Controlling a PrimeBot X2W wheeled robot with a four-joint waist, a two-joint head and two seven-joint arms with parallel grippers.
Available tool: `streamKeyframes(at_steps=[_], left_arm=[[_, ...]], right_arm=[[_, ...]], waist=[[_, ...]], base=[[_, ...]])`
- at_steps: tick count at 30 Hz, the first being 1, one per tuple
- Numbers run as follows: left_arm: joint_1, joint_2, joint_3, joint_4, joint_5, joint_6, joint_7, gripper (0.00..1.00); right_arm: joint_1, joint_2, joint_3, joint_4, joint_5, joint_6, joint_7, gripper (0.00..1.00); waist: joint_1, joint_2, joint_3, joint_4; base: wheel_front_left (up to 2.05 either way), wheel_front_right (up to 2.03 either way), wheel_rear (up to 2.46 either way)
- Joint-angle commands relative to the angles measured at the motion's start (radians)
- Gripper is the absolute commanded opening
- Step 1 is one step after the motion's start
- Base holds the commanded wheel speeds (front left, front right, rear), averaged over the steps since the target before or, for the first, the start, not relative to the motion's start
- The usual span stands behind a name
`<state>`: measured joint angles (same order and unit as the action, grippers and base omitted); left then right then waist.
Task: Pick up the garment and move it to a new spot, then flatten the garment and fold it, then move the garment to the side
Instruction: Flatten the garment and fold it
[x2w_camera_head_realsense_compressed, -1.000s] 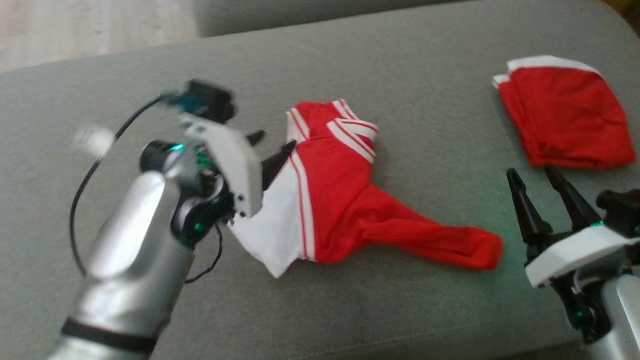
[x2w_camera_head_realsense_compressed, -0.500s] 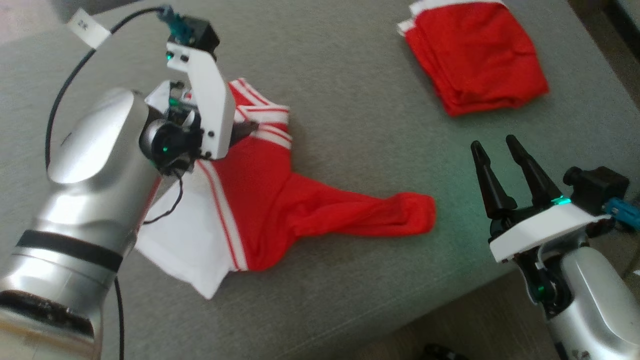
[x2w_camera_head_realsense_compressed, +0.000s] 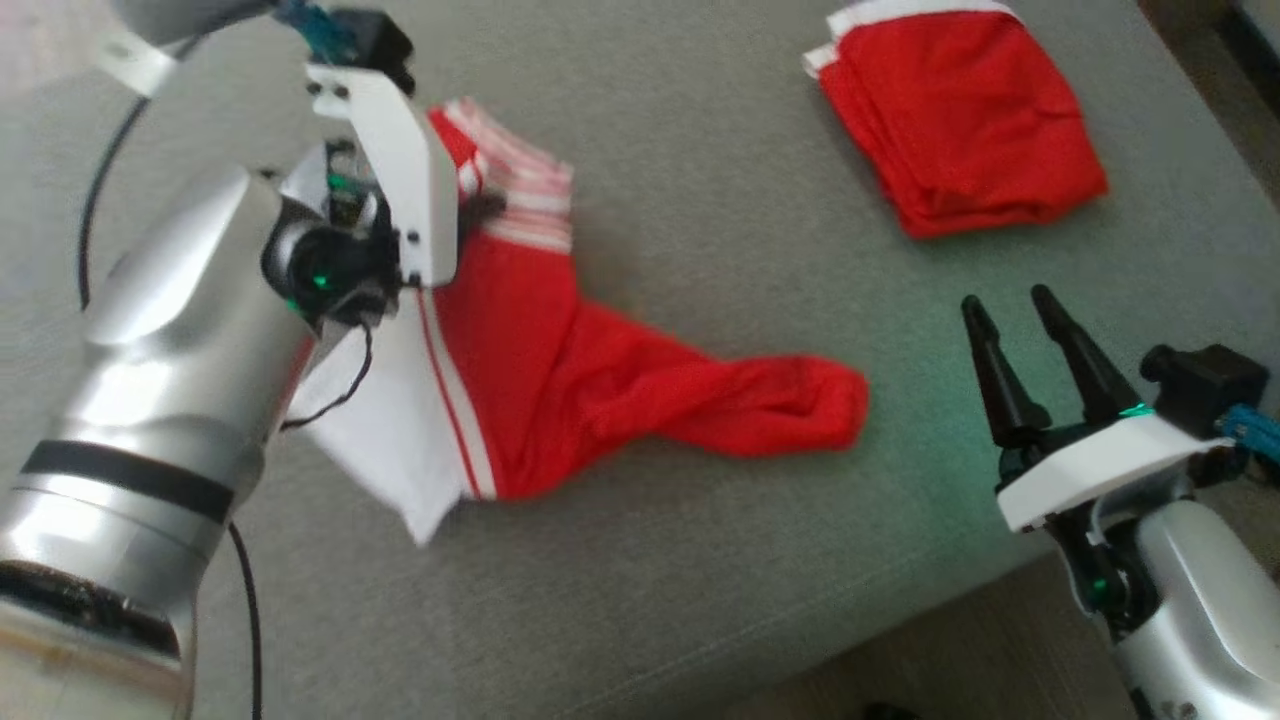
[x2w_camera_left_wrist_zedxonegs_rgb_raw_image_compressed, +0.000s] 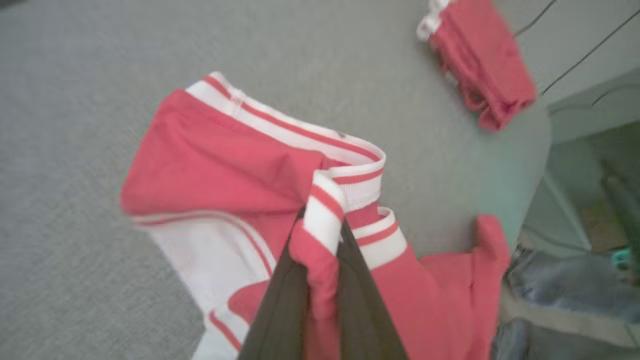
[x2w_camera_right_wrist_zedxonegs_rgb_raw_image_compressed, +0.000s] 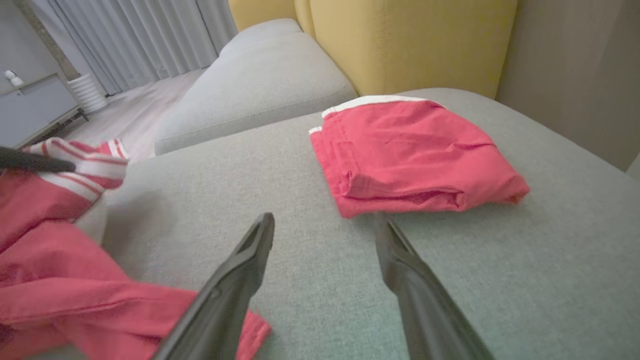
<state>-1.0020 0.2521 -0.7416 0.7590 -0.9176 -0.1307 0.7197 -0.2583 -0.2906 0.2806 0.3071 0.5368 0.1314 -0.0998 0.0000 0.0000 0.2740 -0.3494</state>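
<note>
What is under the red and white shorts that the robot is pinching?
The grey cushion shows all around the shorts, which lie on it. The left gripper pinches their striped waistband. Anything beneath the cloth itself is covered, so I cannot tell.

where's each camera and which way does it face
Head view: on the head, facing down at the grey fabric cushion; both silver forearms show.
Left wrist view: on the left wrist, along the left end effector, shut on the crumpled red and white striped garment.
Right wrist view: on the right wrist, past the open right end effector to the folded red garment.
All three share both garments.
</note>
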Motion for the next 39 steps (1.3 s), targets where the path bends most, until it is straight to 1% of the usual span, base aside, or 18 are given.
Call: streamKeyframes(at_steps=[1, 5, 9, 12, 15, 16, 17, 18, 22, 25, 26, 28, 31, 34, 37, 39], left_arm=[[-0.07, 0.037, 0.067, -0.055, -0.042, 0.0, -0.063, 0.0], [-0.021, 0.047, 0.148, -0.124, -0.158, 0.0, -0.199, 0.0], [0.077, 0.097, 0.226, -0.151, -0.222, 0.0, -0.338, 0.0], [0.141, 0.111, 0.264, -0.142, -0.256, 0.001, -0.383, 0.0], [0.236, 0.129, 0.303, -0.113, -0.289, 0.015, -0.43, 0.0], [0.263, 0.132, 0.308, -0.103, -0.291, 0.019, -0.445, 0.02], [0.288, 0.135, 0.311, -0.093, -0.29, 0.023, -0.459, 0.31], [0.326, 0.139, 0.318, -0.069, -0.293, 0.024, -0.485, 1.0], [0.35, 0.147, 0.323, -0.061, -0.28, 0.018, -0.539, 1.0], [0.347, 0.173, 0.302, -0.113, -0.22, 0.013, -0.604, 1.0], [0.348, 0.187, 0.295, -0.136, -0.19, 0.016, -0.634, 1.0], [0.357, 0.207, 0.292, -0.192, -0.138, 0.041, -0.703, 1.0], [0.397, 0.222, 0.288, -0.294, -0.058, 0.108, -0.812, 1.0], [0.465, 0.221, 0.282, -0.403, 0.025, 0.205, -0.915, 1.0], [0.548, 0.2, 0.292, -0.519, 0.091, 0.3, -0.964, 1.0], [0.608, 0.173, 0.291, -0.592, 0.129, 0.347, -0.975, 1.0]], right_arm=[[-0.01, -0.029, 0.004, -0.035, -0.004, -0.001, -0.004, 1.0], [0.01, -0.038, -0.014, -0.053, -0.017, -0.001, 0.008, 1.0], [0.027, -0.04, -0.027, -0.079, -0.034, -0.001, 0.02, 1.0], [0.04, -0.04, -0.035, -0.09, -0.04, -0.001, 0.029, 1.0], [0.055, -0.039, -0.042, -0.105, -0.047, -0.001, 0.045, 1.0], [0.059, -0.038, -0.044, -0.11, -0.049, -0.001, 0.05, 1.0], [0.062, -0.037, -0.045, -0.115, -0.05, -0.001, 0.056, 1.0], [0.066, -0.038, -0.045, -0.124, -0.052, -0.001, 0.065, 1.0], [0.075, -0.042, -0.051, -0.137, -0.056, -0.001, 0.079, 1.0], [0.085, -0.045, -0.058, -0.14, -0.059, -0.001, 0.084, 1.0], [0.088, -0.045, -0.059, -0.14, -0.059, -0.001, 0.086, 1.0], [0.095, -0.044, -0.061, -0.142, -0.062, -0.001, 0.09, 1.0], [0.105, -0.039, -0.058, -0.147, -0.064, -0.001, 0.093, 1.0], [0.094, -0.037, -0.043, -0.151, -0.062, -0.001, 0.098, 1.0], [0.043, -0.028, -0.018, -0.143, -0.032, -0.001, 0.113, 1.0], [-0.01, -0.023, 0.01, -0.128, 0.011, -0.001, 0.136, 1.0]], waist=[[0.0, 0.0, -0.043, 0.063], [0.0, 0.0, -0.079, 0.132], [0.0, 0.0, -0.102, 0.18], [0.0, 0.0, -0.11, 0.202], [0.0, 0.0, -0.111, 0.225], [0.0, 0.0, -0.111, 0.231], [0.0, 0.0, -0.11, 0.236], [0.0, 0.0, -0.106, 0.244], [0.0, 0.0, -0.104, 0.259], [0.0, 0.0, -0.113, 0.272], [0.0, 0.0, -0.117, 0.276], [0.0, 0.0, -0.125, 0.285], [0.0, 0.0, -0.132, 0.303], [0.0, 0.0, -0.133, 0.323], [0.0, 0.0, -0.126, 0.346], [0.0, 0.0, -0.115, 0.367]], base=[[0.0, 0.0, 0.0], [0.0, 0.0, 0.0], [0.0, 0.0, 0.0], [0.0, 0.0, 0.0], [0.0, 0.0, 0.0], [0.0, 0.0, 0.0], [0.0, 0.0, 0.0], [0.0, 0.0, 0.0], [0.0, 0.0, 0.0], [0.0, 0.0, 0.0], [0.0, 0.0, 0.0], [0.0, 0.0, 0.0], [0.0, 0.0, 0.0], [0.0, 0.0, 0.0], [0.0, 0.0, 0.0], [0.0, 0.0, 0.0]])
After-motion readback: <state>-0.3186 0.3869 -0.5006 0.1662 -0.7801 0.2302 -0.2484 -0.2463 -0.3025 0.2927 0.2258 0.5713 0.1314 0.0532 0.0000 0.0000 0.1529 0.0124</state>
